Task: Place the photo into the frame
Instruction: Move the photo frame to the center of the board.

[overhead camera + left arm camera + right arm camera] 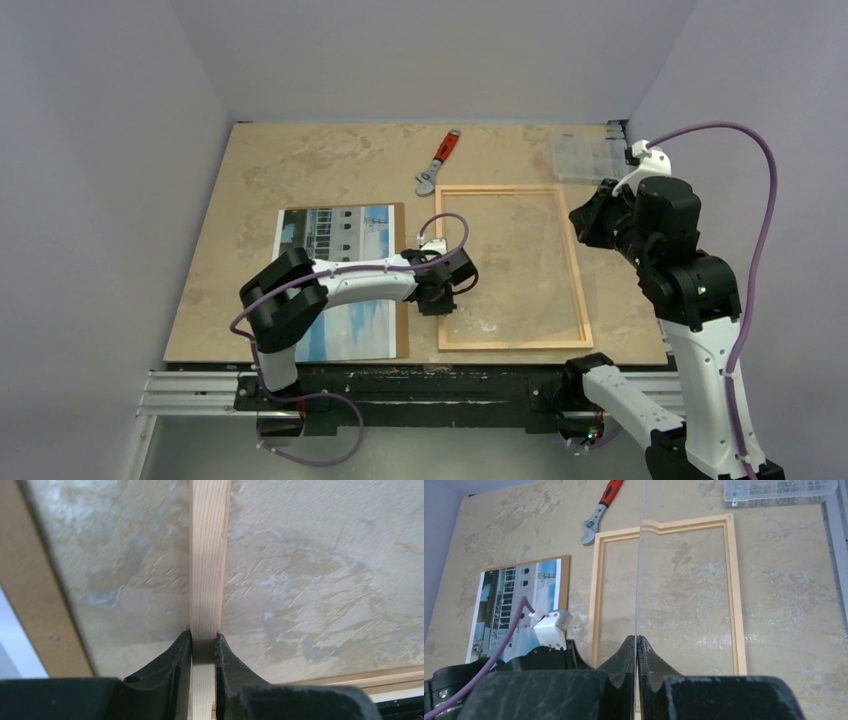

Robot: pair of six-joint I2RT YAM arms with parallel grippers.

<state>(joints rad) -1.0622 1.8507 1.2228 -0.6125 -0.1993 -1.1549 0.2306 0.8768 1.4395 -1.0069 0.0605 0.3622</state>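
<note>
Mottled beige tabletop (300,160) filled the view under plain grey walls. On its left half the photo (340,230) lay face up on a brown backing board (400,215), whose edge showed along the photo's far and right sides. The left arm crossed over the photo's middle. Just right of the board the frame (495,189) lay flat, with bare tabletop showing through it.

The left hand (204,640) was clenched on the frame's left rail near the near corner, a finger (182,650) pressed against each side of the wood strip. The right hand (636,645) hung raised over the frame's right side, pinched closed on what seemed to be a thin clear sheet (639,580), seen edge-on.

A red-handled wrench (440,160) lay beyond the frame's far left corner. A clear plastic box (580,158) sat at the far right.
</note>
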